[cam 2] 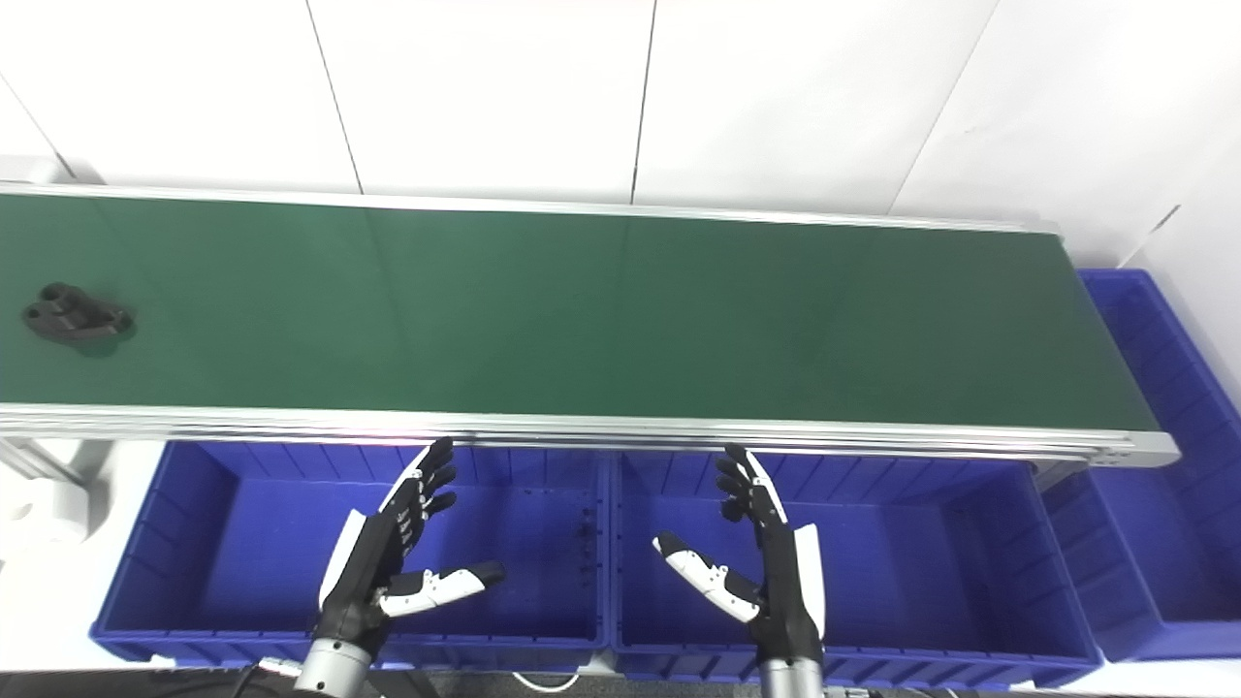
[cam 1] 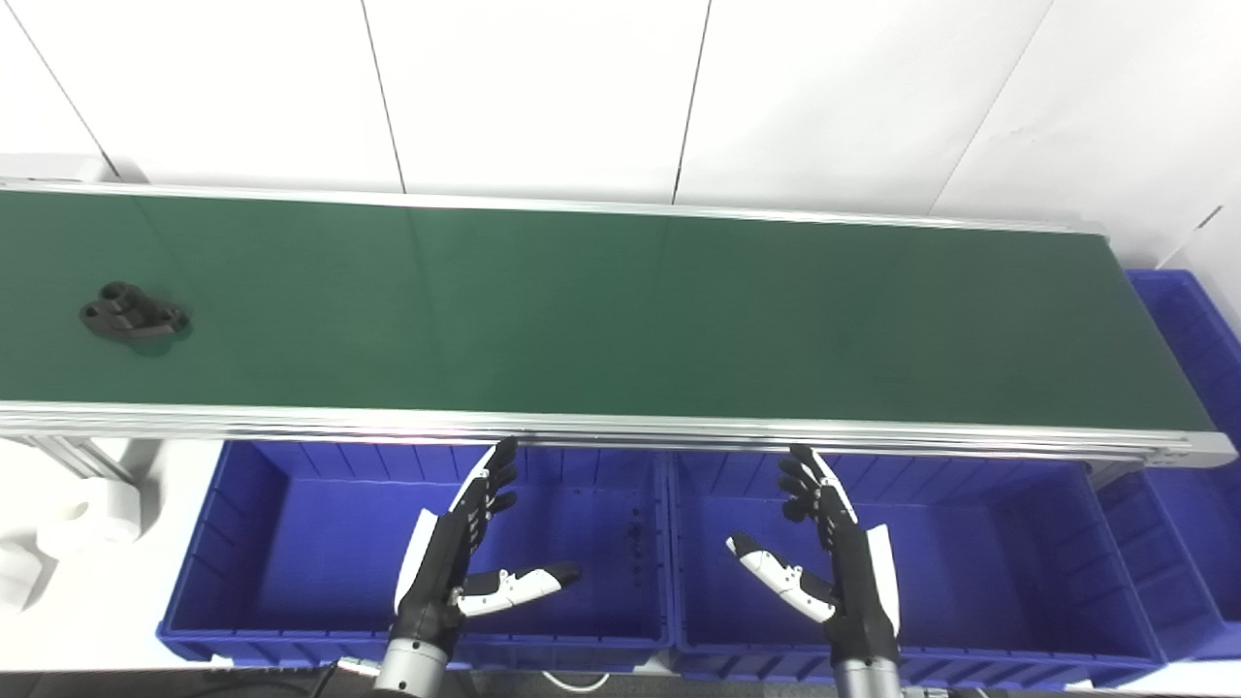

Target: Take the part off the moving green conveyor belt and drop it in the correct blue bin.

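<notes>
A black part (cam 1: 133, 315) with round holes lies on the green conveyor belt (cam 1: 620, 310) at its far left; it also shows in the right eye view (cam 2: 76, 317). My left hand (cam 1: 465, 548) is open and empty, held above the left blue bin (cam 1: 242, 543) in front of the belt. My right hand (cam 1: 829, 562) is open and empty above the right blue bin (cam 1: 1008, 562). Both hands are far from the part.
A third blue bin (cam 1: 1193, 388) stands at the belt's right end. The belt's aluminium rail (cam 1: 620, 427) runs just beyond my fingertips. White objects (cam 1: 58, 533) sit on the table at the lower left. A white panelled wall is behind the belt.
</notes>
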Robot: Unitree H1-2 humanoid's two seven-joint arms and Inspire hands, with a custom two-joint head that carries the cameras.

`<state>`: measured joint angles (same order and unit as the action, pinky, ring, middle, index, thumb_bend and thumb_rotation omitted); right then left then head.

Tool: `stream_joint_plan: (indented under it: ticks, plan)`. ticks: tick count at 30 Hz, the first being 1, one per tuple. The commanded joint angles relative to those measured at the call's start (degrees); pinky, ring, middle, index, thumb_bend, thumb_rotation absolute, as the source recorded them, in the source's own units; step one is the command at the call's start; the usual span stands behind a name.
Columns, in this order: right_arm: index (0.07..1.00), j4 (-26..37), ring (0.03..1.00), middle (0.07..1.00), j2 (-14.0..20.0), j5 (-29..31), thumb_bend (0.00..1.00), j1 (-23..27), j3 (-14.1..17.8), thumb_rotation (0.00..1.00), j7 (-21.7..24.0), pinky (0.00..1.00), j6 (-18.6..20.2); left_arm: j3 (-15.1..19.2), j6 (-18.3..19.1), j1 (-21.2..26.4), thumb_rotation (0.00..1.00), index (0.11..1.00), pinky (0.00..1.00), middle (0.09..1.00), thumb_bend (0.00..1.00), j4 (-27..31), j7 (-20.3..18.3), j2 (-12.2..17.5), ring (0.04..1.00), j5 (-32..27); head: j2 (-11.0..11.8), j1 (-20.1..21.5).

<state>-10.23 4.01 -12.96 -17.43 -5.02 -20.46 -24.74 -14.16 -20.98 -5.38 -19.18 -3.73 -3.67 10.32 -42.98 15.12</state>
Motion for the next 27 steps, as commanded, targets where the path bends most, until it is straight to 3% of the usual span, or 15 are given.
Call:
stream_joint_plan:
  ticks: [1,27]
  plan:
    - [0.893,1.3,0.823,0.846,0.1,-0.3,0.7,0.1,0.3,0.45,0.1,0.81,-2.2,0.0,-2.2,1.0,0.26,0.918,0.85,0.943,0.63,0.7,0.5,-0.7,0.92,-0.3,-0.1,-0.1]
    - [0.894,1.1,0.824,0.846,-0.2,-0.4,0.68,0.2,0.3,0.43,0.0,0.81,-2.2,-0.1,-2.6,1.3,0.24,0.912,0.85,0.943,0.66,0.3,0.4,-0.4,0.92,-0.6,-0.2,-0.1]
